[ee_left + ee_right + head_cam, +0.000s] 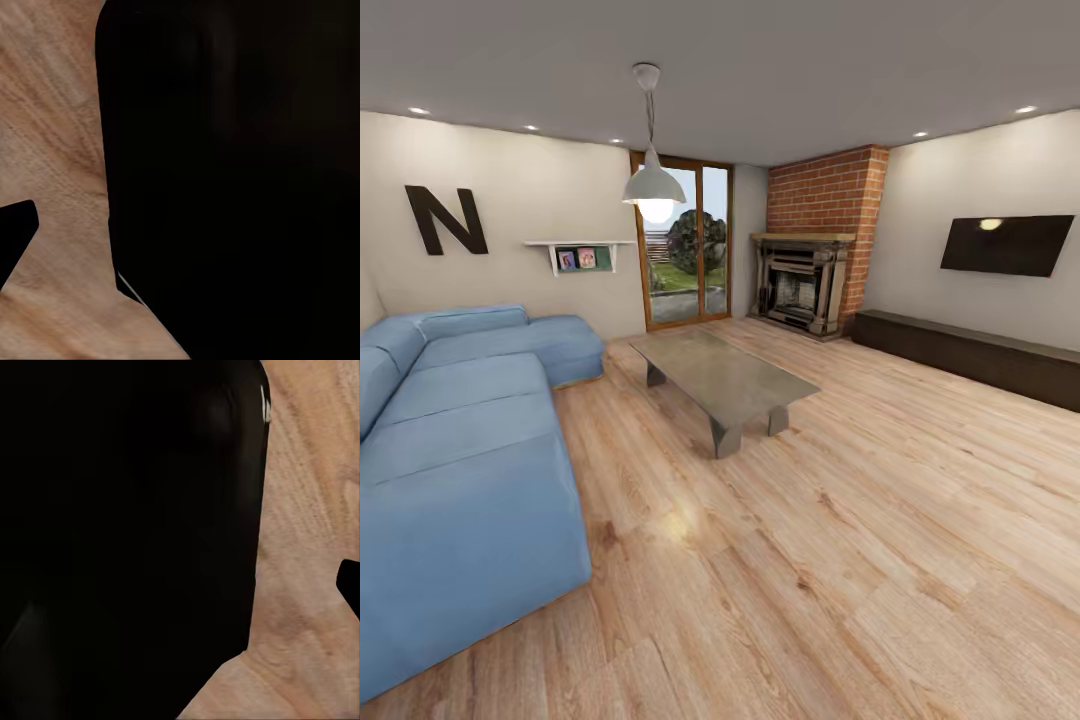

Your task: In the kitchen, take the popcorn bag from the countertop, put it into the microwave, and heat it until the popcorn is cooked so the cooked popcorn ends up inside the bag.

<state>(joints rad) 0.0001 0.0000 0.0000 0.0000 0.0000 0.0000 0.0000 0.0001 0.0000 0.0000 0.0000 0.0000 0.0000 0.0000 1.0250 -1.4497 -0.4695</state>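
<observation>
Popcorn bag: not before me at this moment; I am in a living room, so its place on the countertop cannot be stated. Judgement from the task wording alone: a small paper sack should be light, soft and crushable, so a gentle pinch at the upper edge or across the folded paper seems wiser than squeezing the body. Paper offers fair friction; the risk I expect is crumpling or tipping rather than slipping.

Jaws: both wrist views are mostly blocked by a large black mass of my own body [240, 180], with a small dark tip at the frame edge. I cannot tell whether either pair is wide or narrow. Nothing is seen held.

Surroundings, head view: pale wood plank floor [880, 560], matte grain, one soft glare patch. Blue fabric sofa [460, 470], boxy cushions, to my left. Low grey coffee table [725, 375], smooth slab top on angled legs. Beyond: brick fireplace [815, 250], glazed door [685, 245], white pendant lamp [654, 185], dark wall screen [1007, 244] over a long dark bench [970, 350].
</observation>
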